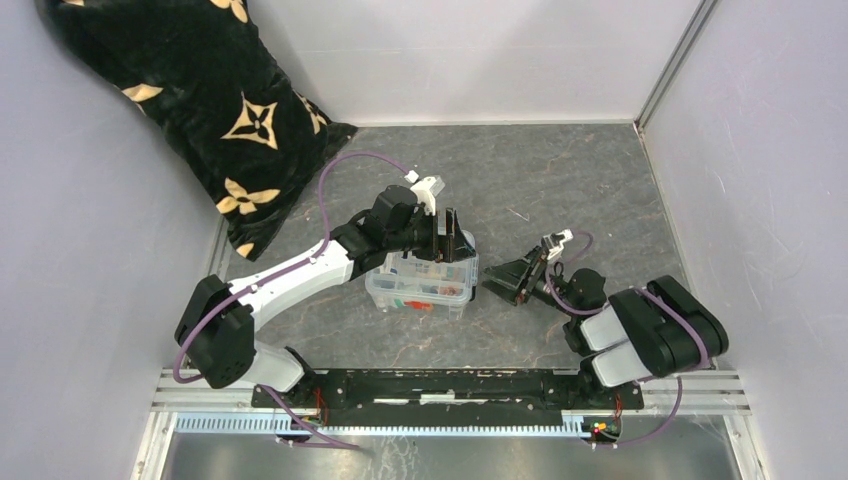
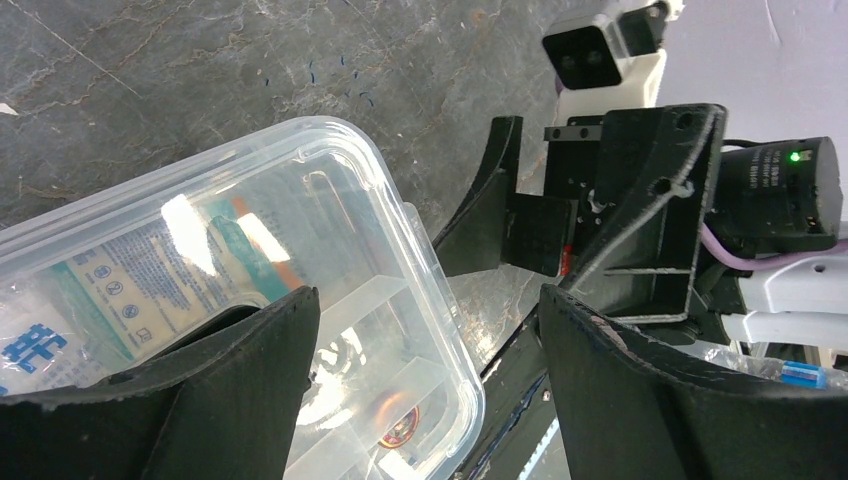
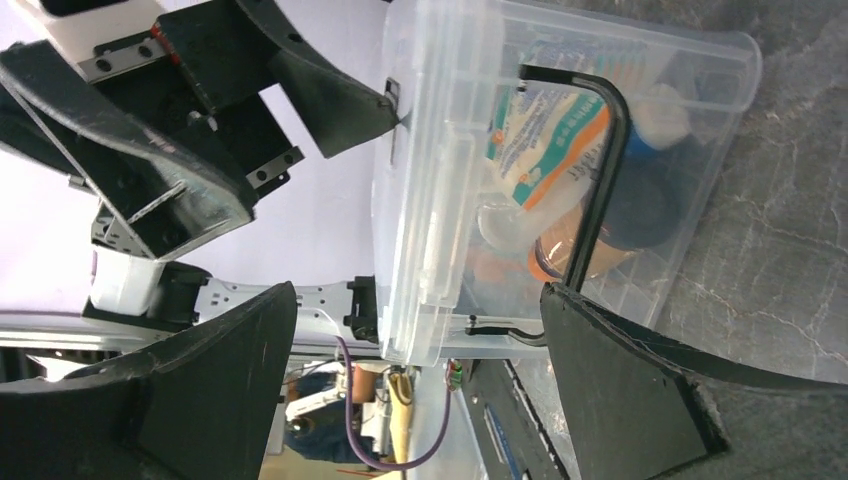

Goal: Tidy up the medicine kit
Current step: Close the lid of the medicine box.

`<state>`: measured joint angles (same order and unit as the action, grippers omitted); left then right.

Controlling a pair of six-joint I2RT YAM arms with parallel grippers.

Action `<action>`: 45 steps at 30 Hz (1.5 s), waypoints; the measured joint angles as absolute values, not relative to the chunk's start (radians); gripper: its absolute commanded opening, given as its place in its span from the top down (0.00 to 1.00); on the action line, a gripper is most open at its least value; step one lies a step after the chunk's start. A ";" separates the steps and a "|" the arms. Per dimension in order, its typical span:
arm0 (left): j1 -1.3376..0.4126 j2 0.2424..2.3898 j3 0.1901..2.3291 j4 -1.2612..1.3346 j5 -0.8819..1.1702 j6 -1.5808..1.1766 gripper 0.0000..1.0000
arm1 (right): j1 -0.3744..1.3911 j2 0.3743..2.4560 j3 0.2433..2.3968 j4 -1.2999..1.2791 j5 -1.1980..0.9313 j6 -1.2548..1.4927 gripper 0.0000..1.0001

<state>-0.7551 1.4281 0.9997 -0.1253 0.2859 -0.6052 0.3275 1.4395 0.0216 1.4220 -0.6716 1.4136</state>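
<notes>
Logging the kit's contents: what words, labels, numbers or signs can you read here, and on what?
Nothing reads clearly enough to quote.
The packet in the clear box: blue characters and small icons, blurred, cut off.
The round red label: too small.
The blue-and-orange packet: blurred.
The red mark on the box front: too small.

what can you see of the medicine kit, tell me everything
The medicine kit is a clear plastic box with rounded corners, sitting flat on the grey table. Through it show printed packets and a divided tray; a black wire clip crosses one side. The left claw hangs open over its far edge; whether it touches is unclear.
</notes>
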 measured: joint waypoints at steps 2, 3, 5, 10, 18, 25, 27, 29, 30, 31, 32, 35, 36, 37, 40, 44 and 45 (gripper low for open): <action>-0.755 1.428 1.001 -0.127 0.286 -0.605 0.12 | 0.327 1.485 0.022 1.446 -0.670 1.440 0.02; -0.755 1.428 1.001 -0.129 0.286 -0.605 0.12 | 0.327 1.507 0.022 1.452 -0.670 1.452 0.02; -0.755 1.428 1.002 -0.130 0.286 -0.605 0.12 | 0.327 1.557 0.022 1.459 -0.670 1.479 0.02; -0.755 1.428 1.005 -0.137 0.284 -0.605 0.13 | 0.327 1.665 0.031 1.459 -0.670 1.545 0.02; -0.755 1.429 1.009 -0.146 0.279 -0.605 0.13 | 0.327 1.737 0.062 1.459 -0.672 1.606 0.02; -0.755 1.430 1.013 -0.152 0.278 -0.605 0.13 | 0.327 1.736 0.095 1.460 -0.671 1.622 0.02; -0.755 1.431 1.015 -0.154 0.277 -0.605 0.13 | 0.330 1.736 0.099 1.460 -0.670 1.628 0.02; -0.755 1.431 1.015 -0.155 0.277 -0.605 0.13 | 0.334 1.737 0.104 1.460 -0.670 1.634 0.02; -0.755 1.431 1.015 -0.155 0.277 -0.605 0.13 | 0.339 1.739 0.109 1.460 -0.670 1.636 0.02; -0.755 1.431 1.015 -0.155 0.276 -0.605 0.14 | 0.344 1.743 0.113 1.461 -0.670 1.638 0.02; -0.755 1.431 1.015 -0.155 0.276 -0.605 0.14 | 0.351 1.750 0.119 1.461 -0.669 1.639 0.02; -0.755 1.431 1.015 -0.155 0.273 -0.605 0.14 | 0.371 1.756 0.136 1.460 -0.670 1.645 0.02; -0.755 1.431 1.015 -0.155 0.272 -0.605 0.14 | 0.379 1.756 0.143 1.461 -0.670 1.647 0.02; -0.755 1.431 1.015 -0.155 0.271 -0.605 0.14 | 0.385 1.756 0.152 1.461 -0.670 1.648 0.02; -0.755 1.431 1.015 -0.155 0.271 -0.605 0.14 | 0.397 1.755 0.169 1.461 -0.669 1.651 0.06; -0.755 1.431 1.015 -0.156 0.271 -0.605 0.14 | 0.399 1.755 0.170 1.451 -0.669 1.649 0.21; -0.755 1.431 1.015 -0.155 0.271 -0.605 0.14 | 0.399 1.755 0.170 1.448 -0.668 1.647 0.24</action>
